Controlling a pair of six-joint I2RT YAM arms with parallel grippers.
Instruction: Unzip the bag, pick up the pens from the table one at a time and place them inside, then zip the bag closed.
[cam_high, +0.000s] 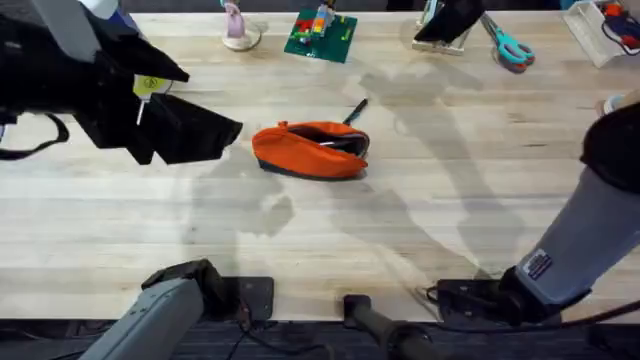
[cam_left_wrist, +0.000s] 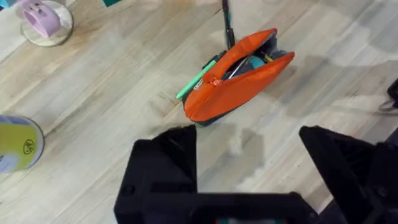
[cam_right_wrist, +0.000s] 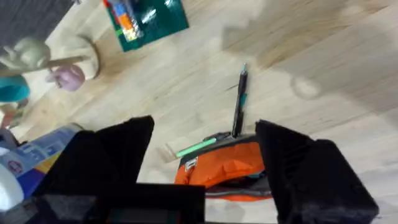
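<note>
Orange bag (cam_high: 310, 150) unzipped, mid-table (cam_high: 420, 210) | black pen (cam_high: 356, 110) touching its far edge | green pen (cam_left_wrist: 198, 79) alongside | left gripper (cam_left_wrist: 249, 168) wide open | right gripper (cam_right_wrist: 205, 162) wide open.

Orange pouch on pale wood

The bag (cam_high: 310, 150) is bright orange with a dark grey base; the green pen (cam_left_wrist: 198, 79) and the black pen (cam_right_wrist: 239, 102) lie against it on the light, plank-seamed table (cam_high: 300, 240). Far right sit teal-handled scissors (cam_high: 510, 45), far centre a green brick plate (cam_high: 321, 37). Both grippers' fingers (cam_left_wrist: 165, 165) are black.
</note>
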